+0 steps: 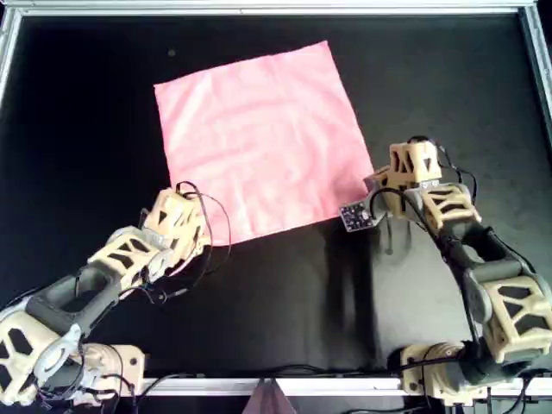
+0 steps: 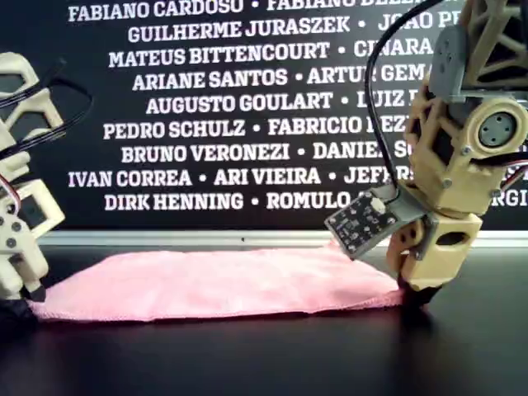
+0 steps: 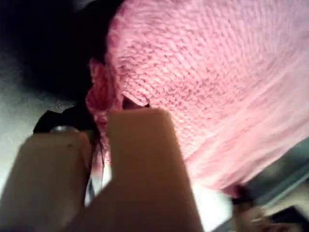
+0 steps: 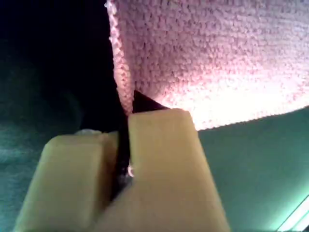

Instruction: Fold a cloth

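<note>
The light pink cloth lies spread flat on the black table, turned a little so its corners point outward. It also shows in the exterior view. My first gripper is shut on a corner of the cloth. My second gripper is shut on a hemmed corner of the cloth. In the overhead view one arm's gripper sits at the cloth's near left corner and the other arm's gripper at its right corner. The wrist views do not show which arm is which.
The black table is bordered by a metal frame. A small circuit board sticks out from the arm at the overhead view's right. A black banner with white names stands behind the table in the exterior view.
</note>
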`<state>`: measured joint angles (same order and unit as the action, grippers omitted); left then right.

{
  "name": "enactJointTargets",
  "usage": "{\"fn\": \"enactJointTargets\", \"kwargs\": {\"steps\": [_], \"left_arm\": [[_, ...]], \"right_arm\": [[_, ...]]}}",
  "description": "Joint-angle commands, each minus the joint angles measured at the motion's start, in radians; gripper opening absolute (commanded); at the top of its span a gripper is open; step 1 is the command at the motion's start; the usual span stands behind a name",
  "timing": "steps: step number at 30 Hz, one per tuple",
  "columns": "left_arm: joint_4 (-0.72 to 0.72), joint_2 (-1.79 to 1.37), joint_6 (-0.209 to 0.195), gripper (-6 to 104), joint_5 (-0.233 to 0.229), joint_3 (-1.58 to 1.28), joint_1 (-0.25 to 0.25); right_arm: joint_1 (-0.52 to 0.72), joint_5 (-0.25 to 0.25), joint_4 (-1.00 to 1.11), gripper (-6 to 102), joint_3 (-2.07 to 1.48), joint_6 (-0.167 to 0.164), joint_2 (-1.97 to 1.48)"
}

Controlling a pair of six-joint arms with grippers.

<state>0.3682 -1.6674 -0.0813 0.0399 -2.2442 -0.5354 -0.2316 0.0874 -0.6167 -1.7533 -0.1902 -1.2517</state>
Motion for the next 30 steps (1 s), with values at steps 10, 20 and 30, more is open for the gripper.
{"fn": "enactJointTargets", "kwargs": {"steps": [10,20,30], "left_arm": [[0.005,-0.152,0.126,-1,-0.009,-0.005,0.040],[0.005,-0.354,0.135,-1,0.008,-0.147,0.147],[0.005,-0.376,0.135,-1,0.011,-0.222,0.133]], "right_arm": [[-0.011,0.005,0.021,-1,-0.175,0.006,-0.279],[-0.012,0.005,0.021,-1,-0.370,0.008,-0.486],[-0.041,0.005,0.021,-1,-0.434,0.008,-0.506]]}}
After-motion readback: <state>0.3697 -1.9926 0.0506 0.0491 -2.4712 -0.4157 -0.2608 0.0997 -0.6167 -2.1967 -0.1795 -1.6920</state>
